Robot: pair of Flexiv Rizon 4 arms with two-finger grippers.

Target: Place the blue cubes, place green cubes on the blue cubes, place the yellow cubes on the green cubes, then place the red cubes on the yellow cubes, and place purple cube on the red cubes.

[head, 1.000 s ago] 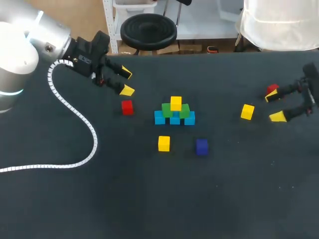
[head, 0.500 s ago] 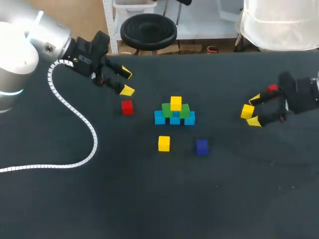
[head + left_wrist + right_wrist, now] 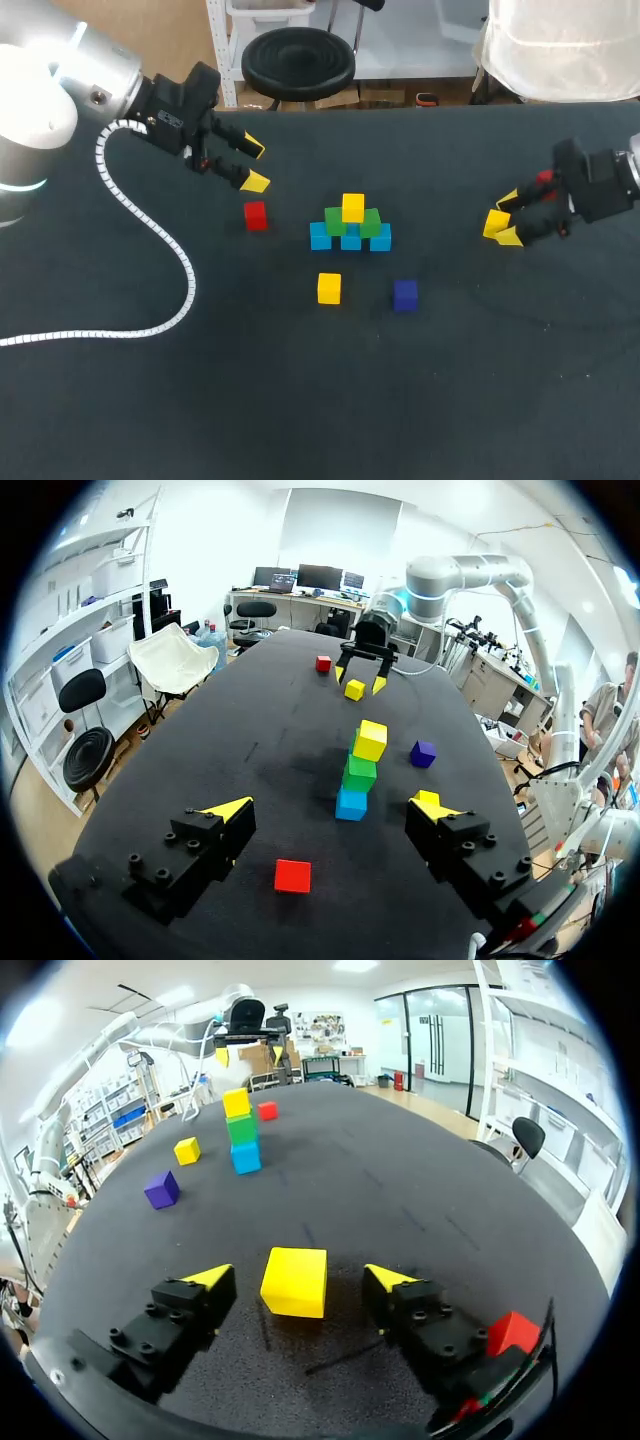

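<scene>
Nearest on the dark counter point(image 3: 300, 410) lie a loose yellow cube point(image 3: 329, 288) and the purple cube point(image 3: 405, 295), set apart from each other. Just behind them stands the pyramid: three blue cubes point(image 3: 350, 239) in a row, two green cubes point(image 3: 337, 221) on those, and the topmost yellow cube point(image 3: 353, 207). To its left a red cube point(image 3: 256, 215) sits alone, and just beyond it the left tool point(image 3: 254, 165) is spread wide, holding nothing. Off to the right, the right tool point(image 3: 508, 217) stands wide around a third yellow cube point(image 3: 295, 1281), with a gap on each side. A second red cube point(image 3: 513, 1332) lies beside that tool's finger.
</scene>
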